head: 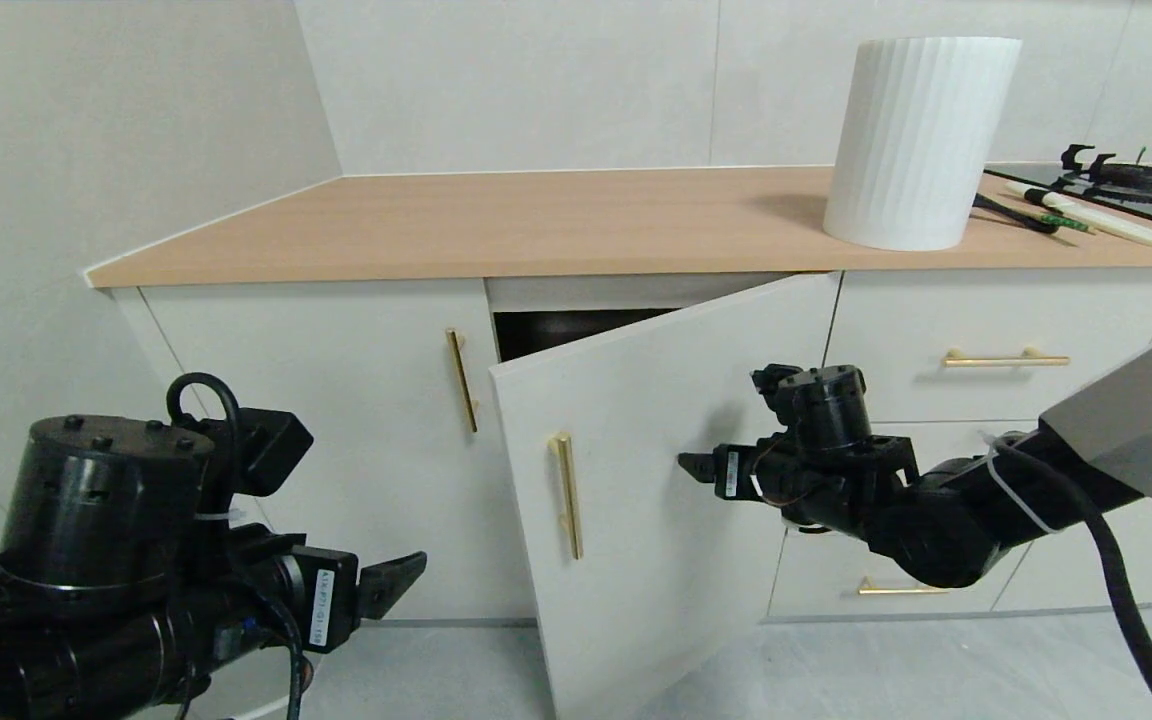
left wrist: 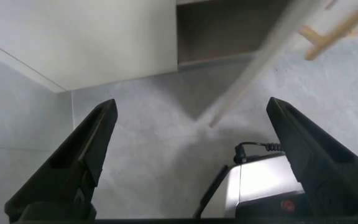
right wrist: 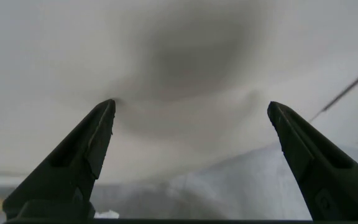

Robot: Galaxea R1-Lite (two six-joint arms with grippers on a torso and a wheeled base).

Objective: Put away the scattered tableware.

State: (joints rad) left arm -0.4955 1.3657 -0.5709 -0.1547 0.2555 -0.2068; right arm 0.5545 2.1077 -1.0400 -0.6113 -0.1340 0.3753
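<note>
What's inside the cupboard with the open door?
Only a dark gap shows above the half-open cupboard door. Nothing can be made out in there; the part of the lower inside that shows past the door looks empty.

Right end effector (head: 698, 467) sits just in front of the open cabinet door (head: 656, 400), with the door handle (head: 566, 495) to its left. Left end effector (head: 398, 582) is lower and further left. Above the right one, on the tabletop (head: 436, 225), there's a container (head: 921, 140). Utensils (head: 1076, 212) lie to its right, with the stove (head: 1136, 180) behind those.
</note>
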